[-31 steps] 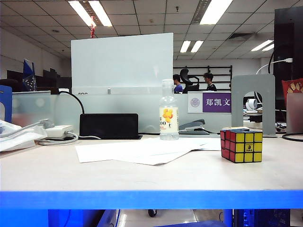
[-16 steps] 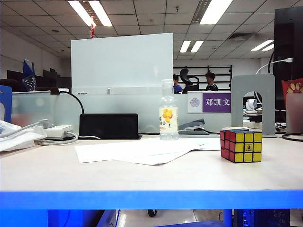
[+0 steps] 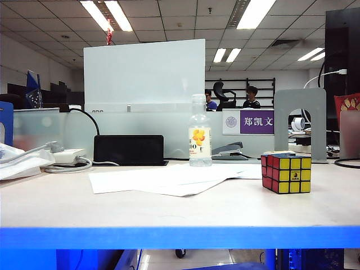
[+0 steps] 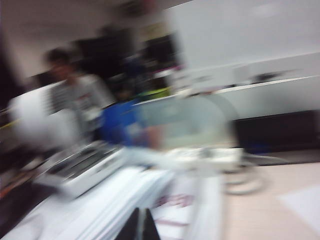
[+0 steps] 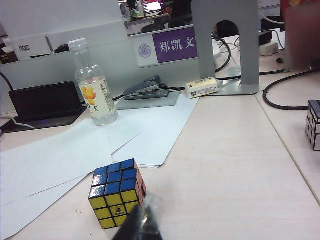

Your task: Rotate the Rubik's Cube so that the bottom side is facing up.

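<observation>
1. The Rubik's Cube [image 3: 286,172] is sitting on the table [image 3: 169,214] toward 4 o'clock of the exterior view, blue face up, with yellow and red faces showing toward that camera. It is resting free with nothing touching it, so I am judging the flip as not yet begun.
2. In the right wrist view the same cube [image 5: 117,198] is lying just ahead of the right gripper [image 5: 139,225]. Only dark finger tips are showing at the frame edge, drawn close together on nothing. I am reading that posture as a parked one facing the cube.
3. The left gripper [image 4: 140,226] is appearing as two dark tips close together, most likely holding something thin. Its view is smeared, and is looking across stacked papers [image 4: 125,200] rather than at the cube.
4. The clear bottle [image 3: 200,133] is standing upright at 12 o'clock of the white sheets [image 3: 169,179], well apart from the cube, so I am expecting it to stay clear of a turning grasp.
5. A second cube [image 5: 314,125] is peeking in at 3 o'clock of the right wrist view, partly cut off.
</observation>
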You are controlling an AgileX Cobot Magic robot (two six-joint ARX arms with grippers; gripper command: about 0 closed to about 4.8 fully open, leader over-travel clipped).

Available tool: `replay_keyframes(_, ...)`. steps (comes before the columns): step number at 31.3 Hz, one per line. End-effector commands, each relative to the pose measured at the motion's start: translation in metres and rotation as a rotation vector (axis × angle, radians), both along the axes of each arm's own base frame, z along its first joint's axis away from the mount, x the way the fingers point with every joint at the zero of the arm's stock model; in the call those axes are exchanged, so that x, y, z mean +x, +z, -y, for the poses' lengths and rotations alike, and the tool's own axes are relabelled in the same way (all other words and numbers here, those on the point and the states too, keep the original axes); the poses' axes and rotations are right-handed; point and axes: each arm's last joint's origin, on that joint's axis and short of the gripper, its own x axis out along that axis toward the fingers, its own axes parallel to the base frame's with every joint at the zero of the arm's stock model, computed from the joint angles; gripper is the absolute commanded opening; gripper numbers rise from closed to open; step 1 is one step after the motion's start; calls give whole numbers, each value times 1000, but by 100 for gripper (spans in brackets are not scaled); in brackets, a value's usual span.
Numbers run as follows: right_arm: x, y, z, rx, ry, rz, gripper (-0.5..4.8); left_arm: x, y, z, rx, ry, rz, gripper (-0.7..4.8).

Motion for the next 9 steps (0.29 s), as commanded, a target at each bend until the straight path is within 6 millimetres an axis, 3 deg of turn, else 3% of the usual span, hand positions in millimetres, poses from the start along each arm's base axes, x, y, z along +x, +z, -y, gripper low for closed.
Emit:
replay_keyframes(1,0,3,0,-1,0,17,-1,2,-3,-11,-202,154,59,-4)
replay_keyframes(9,0,3,0,-1,0,17,-1,15,-32,-24,-209,31,-15,-4)
